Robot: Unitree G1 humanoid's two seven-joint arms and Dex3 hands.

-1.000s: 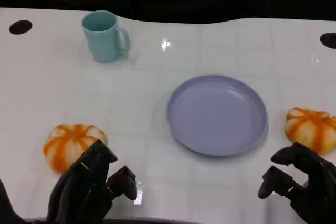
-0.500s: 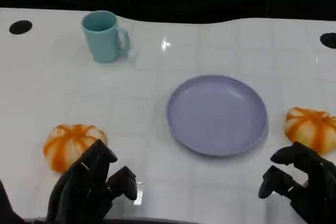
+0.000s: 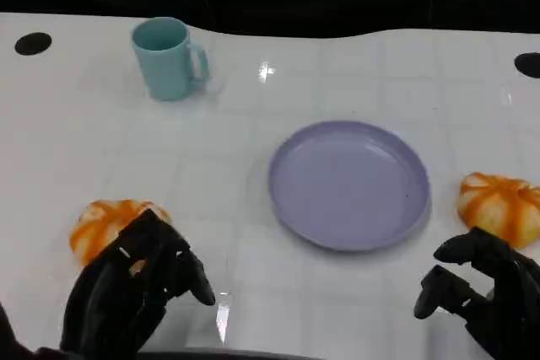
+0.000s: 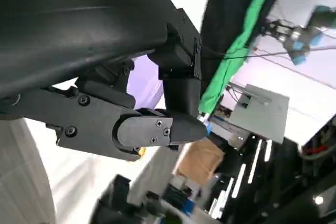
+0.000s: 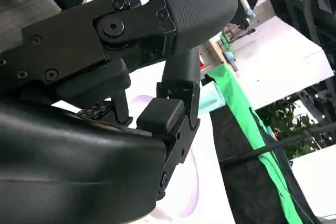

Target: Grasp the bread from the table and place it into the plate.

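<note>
Head view, looking down on a glossy white worktop [image 3: 253, 208]. Nearest, at the lower left, the robot's black left hand [image 3: 131, 292] hangs over the near side of an orange-and-cream striped bread roll [image 3: 105, 227]; its fingers are nearly closed and hold nothing, and whether they touch the roll cannot be told. At the lower right, the right hand [image 3: 481, 292] hovers with fingers loosely parted and empty, just on the near side of a second striped bread roll [image 3: 499, 205], which lies close to the picture's right edge.

Between the two rolls and a little farther back sits a round lavender plate [image 3: 291, 208], with nothing on it. Bare worktop lies between the left roll and the plate; the right roll lies just beside the plate's rim, a narrow gap between them.

Farther back on the left stands an upright pale teal mug [image 3: 167, 58], handle to the right, well apart from the plate. Two dark round holes [image 3: 33, 43] mark the far corners, and beyond the far edge all is black.

The left wrist view adds the underside of that hand's fingers [image 4: 157, 129] with a sliver of the lavender plate [image 4: 147, 82] past them. The right wrist view shows its own fingers [image 5: 168, 119] and a green cloth [image 5: 247, 124] beyond the worktop
</note>
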